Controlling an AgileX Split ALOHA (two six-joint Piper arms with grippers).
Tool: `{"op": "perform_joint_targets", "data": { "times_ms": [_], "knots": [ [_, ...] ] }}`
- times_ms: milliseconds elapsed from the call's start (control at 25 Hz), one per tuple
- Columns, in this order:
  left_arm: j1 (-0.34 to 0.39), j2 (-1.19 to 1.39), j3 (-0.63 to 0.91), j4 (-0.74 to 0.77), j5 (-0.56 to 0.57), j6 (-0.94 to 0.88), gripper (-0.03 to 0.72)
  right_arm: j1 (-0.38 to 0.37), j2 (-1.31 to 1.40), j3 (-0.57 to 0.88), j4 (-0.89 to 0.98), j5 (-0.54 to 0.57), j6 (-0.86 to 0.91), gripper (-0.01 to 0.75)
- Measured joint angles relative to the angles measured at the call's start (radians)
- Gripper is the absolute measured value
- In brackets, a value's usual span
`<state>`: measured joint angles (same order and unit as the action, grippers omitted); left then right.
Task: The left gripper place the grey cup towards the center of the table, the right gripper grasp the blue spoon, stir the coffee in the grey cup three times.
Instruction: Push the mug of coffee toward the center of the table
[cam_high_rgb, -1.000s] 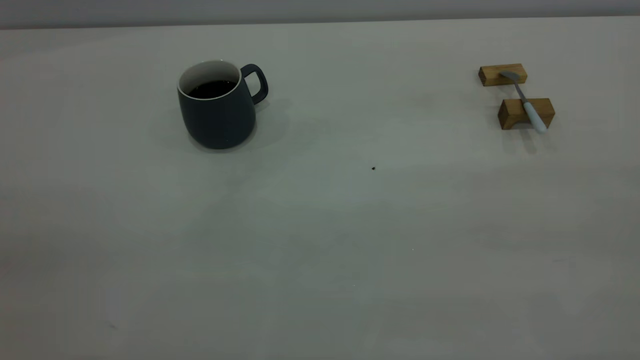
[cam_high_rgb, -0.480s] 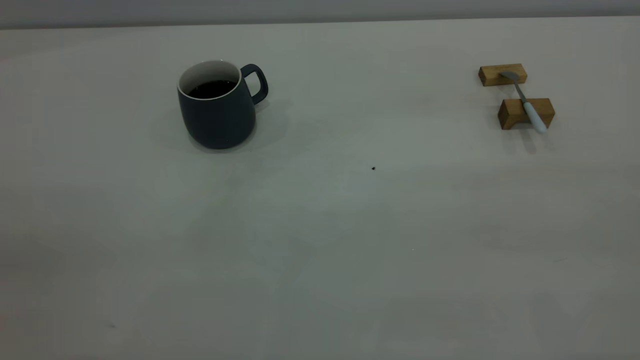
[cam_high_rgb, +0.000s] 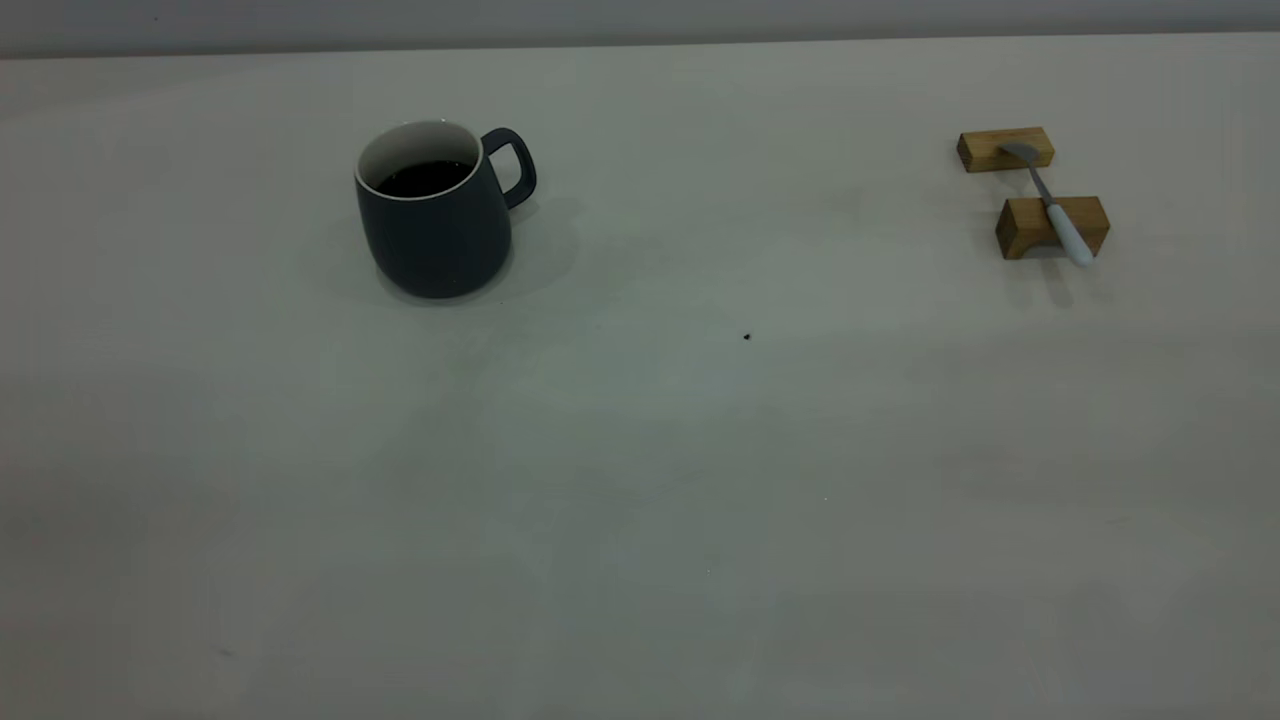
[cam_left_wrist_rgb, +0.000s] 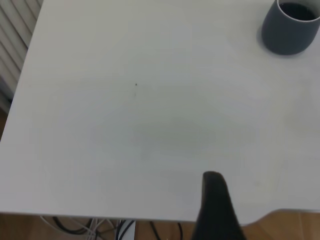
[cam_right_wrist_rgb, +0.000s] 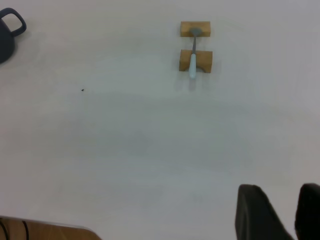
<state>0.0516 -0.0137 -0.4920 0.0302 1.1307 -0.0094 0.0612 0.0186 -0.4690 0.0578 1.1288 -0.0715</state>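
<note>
The grey cup (cam_high_rgb: 435, 225) stands upright at the far left of the table (cam_high_rgb: 640, 480), its handle to the right, with dark coffee (cam_high_rgb: 425, 178) inside. The blue spoon (cam_high_rgb: 1066, 228) lies at the far right, bridging two wooden blocks. No gripper shows in the exterior view. In the left wrist view the cup (cam_left_wrist_rgb: 289, 31) is far from my left gripper (cam_left_wrist_rgb: 270, 200); one black finger (cam_left_wrist_rgb: 215, 200) shows with bare table beside it. The right wrist view has the spoon (cam_right_wrist_rgb: 192, 63) far ahead of my right gripper (cam_right_wrist_rgb: 282, 197), whose two tips stand slightly apart, holding nothing.
Two tan wooden blocks (cam_high_rgb: 1005, 148) (cam_high_rgb: 1030, 230) carry the spoon. A tiny dark speck (cam_high_rgb: 747, 337) marks the table near its middle. The table's near edge and a wooden floor (cam_left_wrist_rgb: 295, 225) with cables (cam_left_wrist_rgb: 75, 225) show in the left wrist view.
</note>
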Motion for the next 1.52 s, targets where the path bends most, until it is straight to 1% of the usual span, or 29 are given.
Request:
{"op": "perform_joint_targets", "data": {
  "times_ms": [160,280,480,600,760,960,1200,1360,1520],
  "knots": [
    [0.000,0.120,-0.037,-0.030,-0.009,0.003,0.585,0.000,0.000,0.000,0.000,0.000,0.000,0.240],
    [0.000,0.265,-0.065,-0.054,-0.053,0.028,0.585,0.000,0.000,0.000,0.000,0.000,0.000,0.240],
    [0.000,0.581,-0.114,-0.087,-0.129,0.166,0.585,0.000,0.000,0.000,0.000,0.000,0.000,0.240],
    [0.000,0.781,-0.155,-0.093,-0.209,0.212,0.585,0.000,0.000,0.000,0.000,0.000,0.000,0.240],
    [0.000,1.042,-0.223,-0.097,-0.332,0.218,0.585,0.000,0.000,0.000,0.000,0.000,0.000,0.240],
    [0.000,1.356,-0.363,-0.097,-0.442,0.227,0.585,0.000,0.000,0.000,0.000,0.000,0.000,0.240],
    [0.000,1.695,-0.563,-0.097,-0.475,0.310,0.585,0.000,0.000,0.000,0.000,0.000,0.000,0.240],
    [0.000,1.876,-0.702,-0.097,-0.481,0.411,0.585,0.000,0.000,0.000,0.000,0.000,0.000,0.240],
    [-0.006,2.010,-0.818,-0.100,-0.509,0.569,0.585,0.000,0.000,0.000,0.000,0.000,0.000,0.240]
  ]
}}
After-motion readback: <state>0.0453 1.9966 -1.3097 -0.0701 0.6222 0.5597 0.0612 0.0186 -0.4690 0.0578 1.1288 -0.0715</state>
